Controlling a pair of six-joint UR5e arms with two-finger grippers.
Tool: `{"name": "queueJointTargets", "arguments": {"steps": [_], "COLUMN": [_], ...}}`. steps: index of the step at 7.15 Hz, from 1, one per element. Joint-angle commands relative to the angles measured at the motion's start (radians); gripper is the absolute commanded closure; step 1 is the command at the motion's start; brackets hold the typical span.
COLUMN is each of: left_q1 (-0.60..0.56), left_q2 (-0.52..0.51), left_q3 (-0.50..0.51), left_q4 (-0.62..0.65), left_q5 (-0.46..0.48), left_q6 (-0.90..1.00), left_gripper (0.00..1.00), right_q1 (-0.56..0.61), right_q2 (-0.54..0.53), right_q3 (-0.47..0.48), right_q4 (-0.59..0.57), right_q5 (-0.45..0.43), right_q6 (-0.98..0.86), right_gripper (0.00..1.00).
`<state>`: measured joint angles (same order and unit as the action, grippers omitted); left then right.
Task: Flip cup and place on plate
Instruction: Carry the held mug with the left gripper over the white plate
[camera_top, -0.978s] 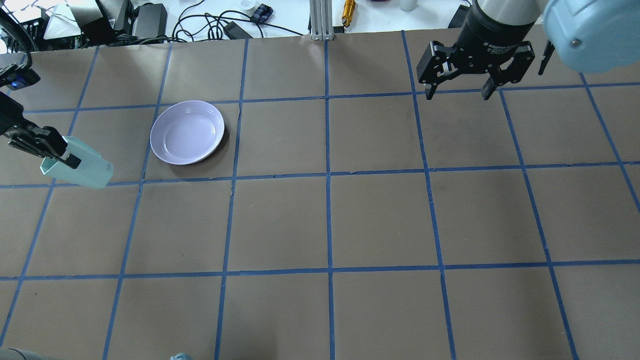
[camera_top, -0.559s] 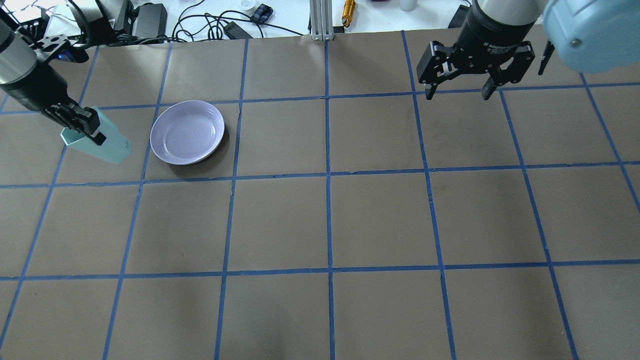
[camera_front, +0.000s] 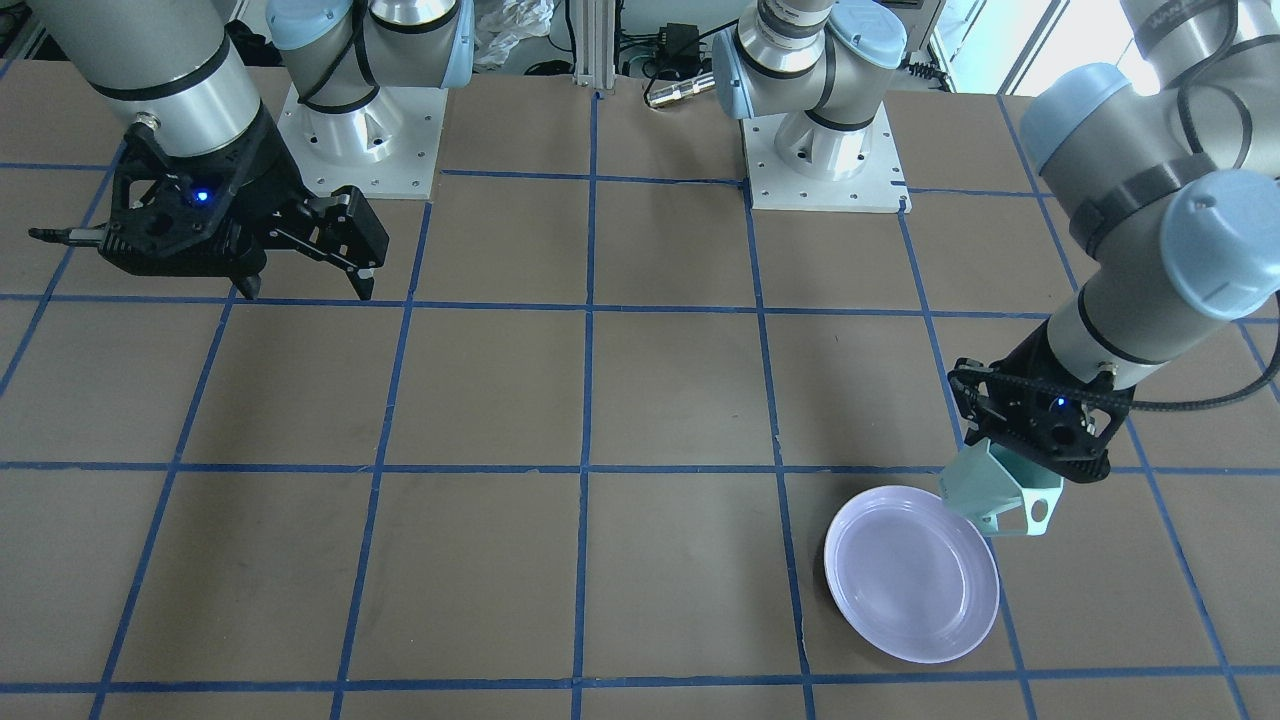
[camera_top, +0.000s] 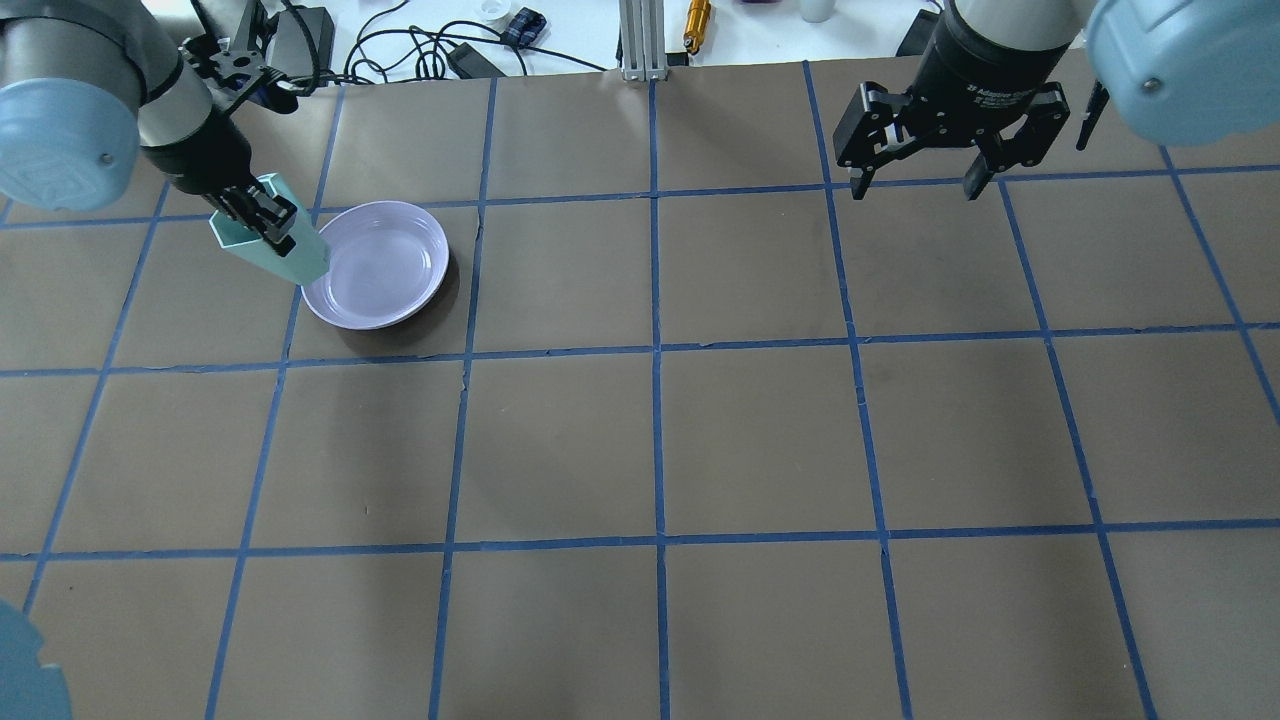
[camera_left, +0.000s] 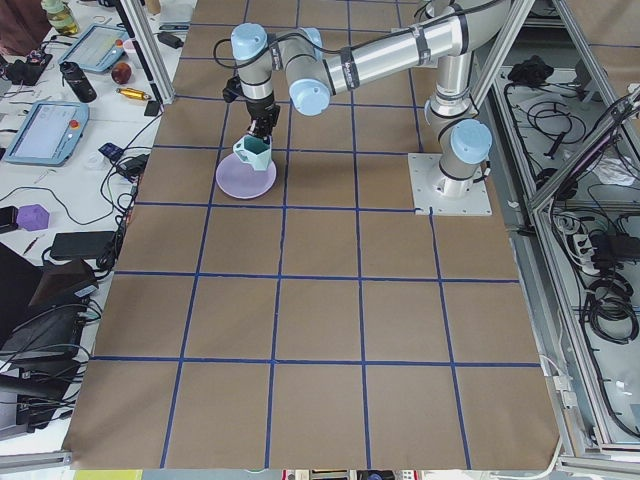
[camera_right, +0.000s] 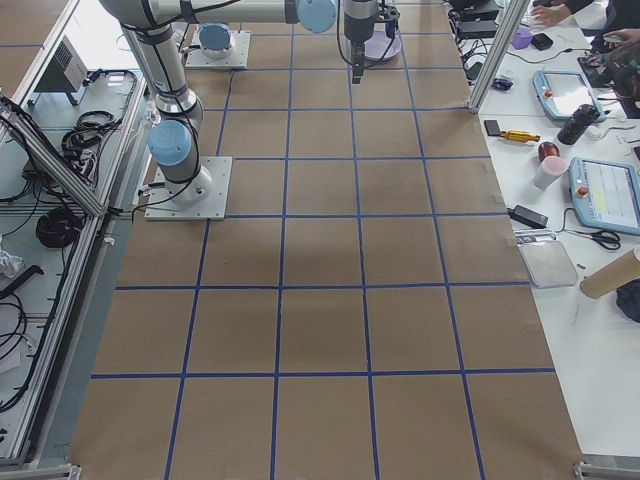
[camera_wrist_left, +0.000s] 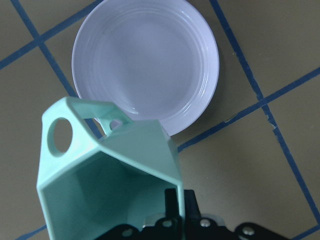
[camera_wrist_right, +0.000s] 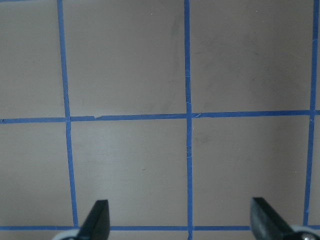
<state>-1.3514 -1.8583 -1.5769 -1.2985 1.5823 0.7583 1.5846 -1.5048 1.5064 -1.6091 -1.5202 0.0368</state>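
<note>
The mint-green faceted cup (camera_top: 285, 250) is held tilted in the air over the left rim of the lavender plate (camera_top: 385, 265). Its open mouth points up toward the wrist and its base toward the plate. My left gripper (camera_top: 268, 218) is shut on the cup's wall near the rim. In the left wrist view the cup (camera_wrist_left: 110, 175) shows its teal inside and its handle, with the plate (camera_wrist_left: 145, 60) beyond it. In the front view the cup (camera_front: 995, 490) hangs at the plate's (camera_front: 910, 575) edge. My right gripper (camera_top: 915, 185) is open and empty, high at the far right.
Brown paper with a blue tape grid covers the table (camera_top: 660, 440). Cables, adapters and tools lie beyond its far edge (camera_top: 420, 45). The two arm bases (camera_front: 820, 170) stand on the robot's side of the table.
My left arm has carried the cup away from the robot and to the right, from the table's left edge to the plate's left rim. The right arm has not moved.
</note>
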Motion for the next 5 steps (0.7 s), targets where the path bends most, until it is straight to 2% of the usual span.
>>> {"name": "queueJointTargets", "arguments": {"steps": [1, 5], "left_q1": [-0.058, -0.086], "left_q2": [-0.08, -0.157], "left_q3": [0.006, 0.006], "left_q4": [0.083, 0.128], "left_q5": [0.036, 0.093], "left_q6": [-0.014, -0.033], "left_gripper": [1.0, 1.0], "right_q1": [0.0, 0.0], "right_q2": [0.0, 0.0], "right_q3": [0.0, 0.0], "right_q4": [0.0, 0.0], "right_q5": [0.0, 0.0], "right_q6": [0.0, -0.001], "right_gripper": [0.0, 0.0]}}
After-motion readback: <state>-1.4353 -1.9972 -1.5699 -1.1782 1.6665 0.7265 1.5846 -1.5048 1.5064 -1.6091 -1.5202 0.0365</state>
